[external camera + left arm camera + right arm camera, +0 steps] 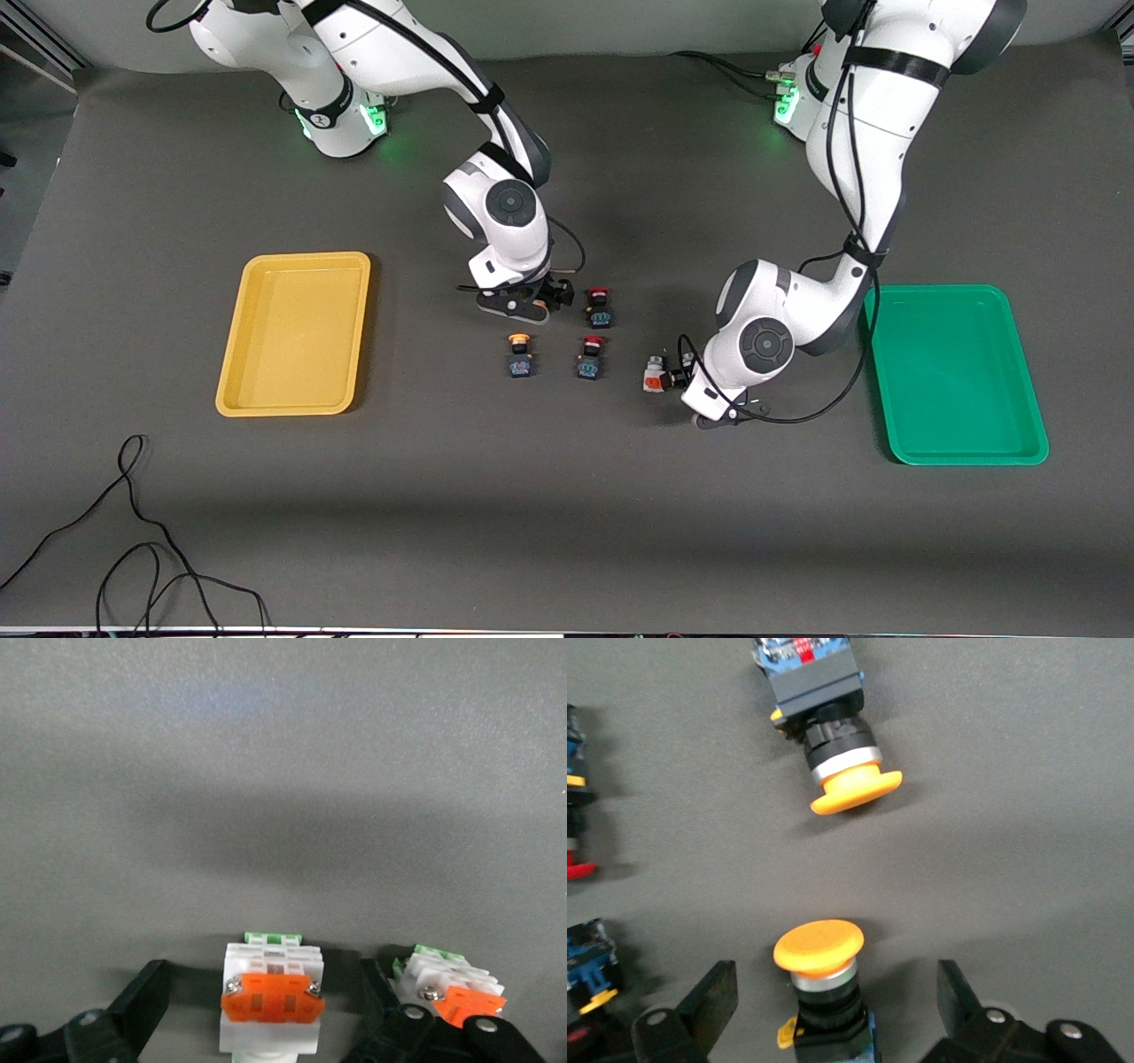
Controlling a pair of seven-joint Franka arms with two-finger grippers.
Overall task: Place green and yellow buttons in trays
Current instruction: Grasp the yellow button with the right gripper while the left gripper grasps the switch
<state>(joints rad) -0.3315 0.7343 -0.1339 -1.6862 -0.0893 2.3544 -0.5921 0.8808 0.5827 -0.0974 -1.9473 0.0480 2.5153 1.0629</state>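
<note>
My left gripper (266, 1014) is down mid-table, spread open around a white button (270, 1005), its twin (447, 988) just outside one finger. My right gripper (833, 1005), also open, brackets a yellow button (819, 970) lying lengthwise between the fingers. Both trays (297, 332) (957, 372) sit toward the table's ends.

table (567, 532): dark grey matte cover | black cables (142, 549): loose at the front edge | light: even, soft shadows

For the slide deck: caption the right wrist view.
Right gripper open astride a yellow-capped button on the table, a second yellow-capped button lying nearby.
</note>
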